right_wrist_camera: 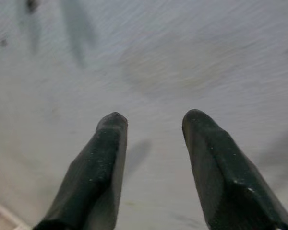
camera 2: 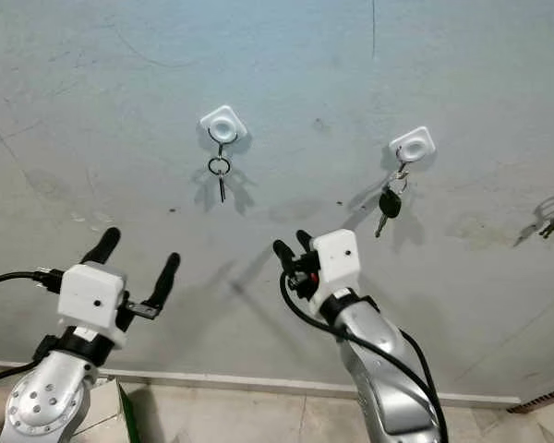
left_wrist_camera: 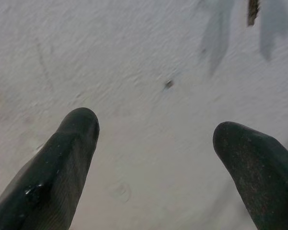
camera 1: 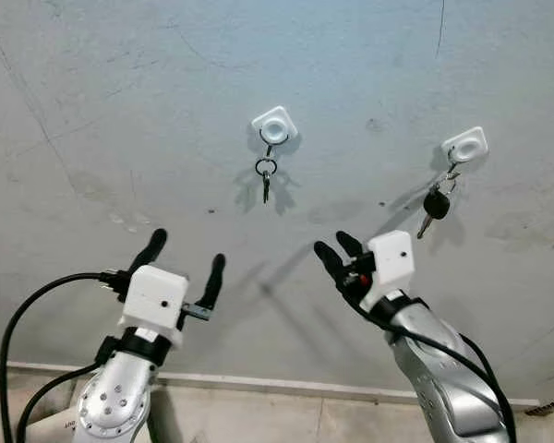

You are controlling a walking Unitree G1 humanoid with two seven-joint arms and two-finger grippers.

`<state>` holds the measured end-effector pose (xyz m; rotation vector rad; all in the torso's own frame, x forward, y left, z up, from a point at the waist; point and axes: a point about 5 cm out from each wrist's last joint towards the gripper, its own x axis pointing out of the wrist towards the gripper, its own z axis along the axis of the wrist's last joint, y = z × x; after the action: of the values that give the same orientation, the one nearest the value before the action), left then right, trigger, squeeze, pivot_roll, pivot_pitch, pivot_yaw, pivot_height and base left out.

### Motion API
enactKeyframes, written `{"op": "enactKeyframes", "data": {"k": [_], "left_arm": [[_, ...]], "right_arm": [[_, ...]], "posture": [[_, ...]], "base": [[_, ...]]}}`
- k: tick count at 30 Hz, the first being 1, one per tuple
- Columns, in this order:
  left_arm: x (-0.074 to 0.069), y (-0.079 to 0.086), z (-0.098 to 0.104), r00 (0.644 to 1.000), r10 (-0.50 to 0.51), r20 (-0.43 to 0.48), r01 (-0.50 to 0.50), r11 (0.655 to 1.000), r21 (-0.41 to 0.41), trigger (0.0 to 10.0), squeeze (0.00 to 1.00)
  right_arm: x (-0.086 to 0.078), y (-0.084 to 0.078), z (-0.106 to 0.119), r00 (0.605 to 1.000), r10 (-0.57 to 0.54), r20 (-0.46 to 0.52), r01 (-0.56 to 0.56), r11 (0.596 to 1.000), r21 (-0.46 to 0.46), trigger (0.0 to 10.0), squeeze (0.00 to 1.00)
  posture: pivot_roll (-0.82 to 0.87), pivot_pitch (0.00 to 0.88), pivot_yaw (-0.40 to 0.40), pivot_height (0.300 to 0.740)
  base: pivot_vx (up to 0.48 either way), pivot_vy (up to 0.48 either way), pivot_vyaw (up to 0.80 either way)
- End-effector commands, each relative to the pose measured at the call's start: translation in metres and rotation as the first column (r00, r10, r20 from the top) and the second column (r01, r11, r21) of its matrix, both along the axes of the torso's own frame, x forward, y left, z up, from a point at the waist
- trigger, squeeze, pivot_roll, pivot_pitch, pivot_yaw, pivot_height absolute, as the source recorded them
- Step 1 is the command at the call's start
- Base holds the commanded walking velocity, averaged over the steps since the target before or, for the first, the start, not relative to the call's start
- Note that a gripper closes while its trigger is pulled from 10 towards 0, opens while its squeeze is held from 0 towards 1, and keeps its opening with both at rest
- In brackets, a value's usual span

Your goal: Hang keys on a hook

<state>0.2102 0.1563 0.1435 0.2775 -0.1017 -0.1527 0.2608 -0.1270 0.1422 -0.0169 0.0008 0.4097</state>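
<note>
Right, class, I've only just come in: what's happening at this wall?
A robot faces a grey wall with both arms raised. Its left pincer and right pincer are open and empty, below two white hooks. A small key hangs from the left hook, a black-headed key from the right hook.

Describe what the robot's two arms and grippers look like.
Both arms are silver metal with black cables looping off them. The left gripper and right gripper each have two long black fingers on a white boxy wrist housing.
</note>
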Motion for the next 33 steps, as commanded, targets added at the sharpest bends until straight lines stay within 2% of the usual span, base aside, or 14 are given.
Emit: {"op": "enactKeyframes", "data": {"k": [1, 2, 5, 8, 10, 11, 12, 13, 14, 17, 24, 33], "left_arm": [[-0.001, 0.004, -0.003, 0.999, 0.028, -0.023, -0.028, 1.000, 0.010, 10.0, 0.00], [-0.003, 0.008, -0.006, 0.998, 0.052, -0.046, -0.052, 0.999, 0.005, 10.0, 0.00], [-0.008, 0.018, -0.010, 0.990, 0.117, -0.073, -0.116, 0.993, 0.026, 10.0, 0.00], [-0.016, 0.025, -0.020, 0.984, 0.120, -0.134, -0.121, 0.993, -0.001, 10.0, 0.00], [-0.016, 0.025, -0.021, 0.983, 0.119, -0.139, -0.121, 0.993, -0.003, 10.0, 0.00], [-0.015, 0.023, -0.021, 0.984, 0.105, -0.142, -0.106, 0.994, -0.002, 10.0, 0.00], [-0.013, 0.020, -0.023, 0.985, 0.086, -0.149, -0.087, 0.996, 0.003, 10.0, 0.00], [-0.013, 0.020, -0.023, 0.985, 0.086, -0.149, -0.087, 0.996, 0.003, 10.0, 0.00], [-0.012, 0.019, -0.024, 0.984, 0.078, -0.159, -0.078, 0.997, 0.006, 10.0, 0.00], [-0.012, 0.018, -0.024, 0.983, 0.075, -0.166, -0.076, 0.997, 0.000, 10.0, 0.00], [-0.013, 0.018, -0.026, 0.980, 0.061, -0.188, -0.065, 0.998, -0.015, 10.0, 0.00], [-0.013, 0.015, -0.027, 0.980, 0.041, -0.197, -0.044, 0.999, -0.007, 10.0, 0.00]], "right_arm": [[-0.005, -0.006, 0.005, 1.000, -0.024, 0.008, 0.024, 1.000, -0.017, 10.0, 1.00], [-0.012, -0.012, 0.002, 0.999, -0.045, 0.004, 0.045, 0.997, -0.059, 10.0, 1.00], [-0.021, -0.020, -0.001, 0.996, -0.092, -0.021, 0.091, 0.994, -0.057, 10.0, 1.00], [-0.027, -0.023, -0.006, 0.993, -0.100, -0.055, 0.097, 0.994, -0.050, 10.0, 1.00], [-0.027, -0.023, -0.006, 0.994, -0.096, -0.059, 0.093, 0.995, -0.044, 10.0, 1.00], [-0.026, -0.022, -0.006, 0.993, -0.097, -0.060, 0.095, 0.995, -0.040, 10.0, 0.58], [-0.024, -0.020, -0.006, 0.994, -0.093, -0.060, 0.091, 0.995, -0.037, 10.0, 0.05], [-0.024, -0.020, -0.006, 0.994, -0.093, -0.060, 0.091, 0.995, -0.037, 10.0, 0.05], [-0.022, -0.019, -0.006, 0.994, -0.091, -0.067, 0.089, 0.996, -0.027, 10.0, 0.00], [-0.022, -0.018, -0.007, 0.993, -0.088, -0.076, 0.086, 0.996, -0.030, 10.0, 0.00], [-0.025, -0.019, -0.009, 0.989, -0.100, -0.113, 0.101, 0.995, -0.002, 10.0, 0.00], [-0.026, -0.016, -0.012, 0.986, -0.094, -0.137, 0.097, 0.995, 0.016, 10.0, 0.00]], "posture": [[0.13, 0.041, -0.030, 0.740], [0.13, 0.040, -0.032, 0.740], [0.13, 0.034, -0.028, 0.740], [0.12, 0.029, -0.029, 0.740], [0.12, 0.025, -0.029, 0.740], [0.12, 0.022, -0.028, 0.740], [0.12, 0.022, -0.027, 0.740], [0.12, 0.022, -0.027, 0.740], [0.12, 0.022, -0.027, 0.740], [0.12, 0.018, -0.029, 0.740], [0.12, 0.027, -0.028, 0.740], [0.12, 0.035, -0.027, 0.740]], "base": [[0.000, 0.000, 0.00], [0.000, 0.000, 0.00], [0.000, 0.000, 0.00], [0.000, 0.000, 0.00], [0.000, 0.000, 0.00], [0.000, 0.000, 0.00], [0.000, 0.000, 0.00], [0.000, 0.000, 0.00], [0.000, 0.000, 0.00], [0.000, 0.000, -0.14], [0.000, 0.000, -0.71], [0.000, 0.000, 0.00]]}}
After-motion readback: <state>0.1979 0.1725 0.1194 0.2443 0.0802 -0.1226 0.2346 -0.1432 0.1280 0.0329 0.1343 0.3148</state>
